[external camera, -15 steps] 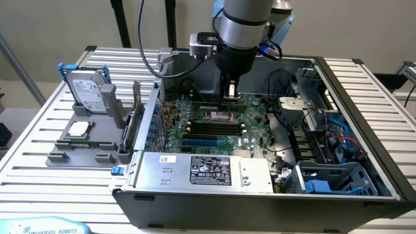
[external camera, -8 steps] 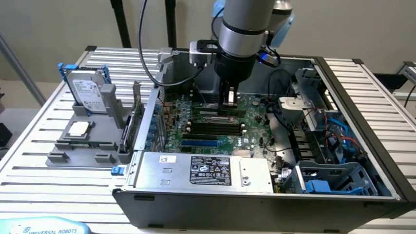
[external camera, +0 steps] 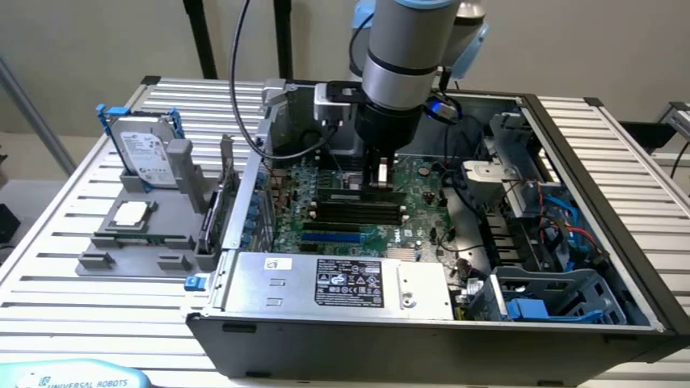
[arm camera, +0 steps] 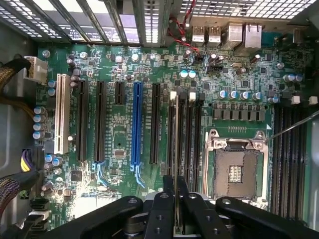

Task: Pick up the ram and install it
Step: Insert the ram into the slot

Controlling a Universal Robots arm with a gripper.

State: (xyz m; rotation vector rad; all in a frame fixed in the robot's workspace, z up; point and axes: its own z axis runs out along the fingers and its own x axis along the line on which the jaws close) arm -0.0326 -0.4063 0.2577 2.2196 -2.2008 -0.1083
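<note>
My gripper (arm camera: 175,183) is inside the open computer case, low over the motherboard (arm camera: 119,134). Its two black fingers (arm camera: 167,199) stand close together on a thin edge-on strip, the ram (arm camera: 175,139). The ram runs in line with the first of the long black memory slots (arm camera: 192,134), beside the empty processor socket (arm camera: 235,172). I cannot tell whether the ram is touching the slot or just above it. In the exterior view, the gripper (external camera: 377,184) hangs straight down from the arm over the same slots (external camera: 351,212) at the middle of the board.
The case walls (external camera: 603,202), the power supply (external camera: 334,283) in front and the drive cage with cables (external camera: 539,242) hem in the arm. On the exterior view's left, a grey fixture (external camera: 119,259) carries a hard drive (external camera: 145,149), a processor (external camera: 129,212), a bracketed card (external camera: 221,202) and a narrow green strip (external camera: 140,239).
</note>
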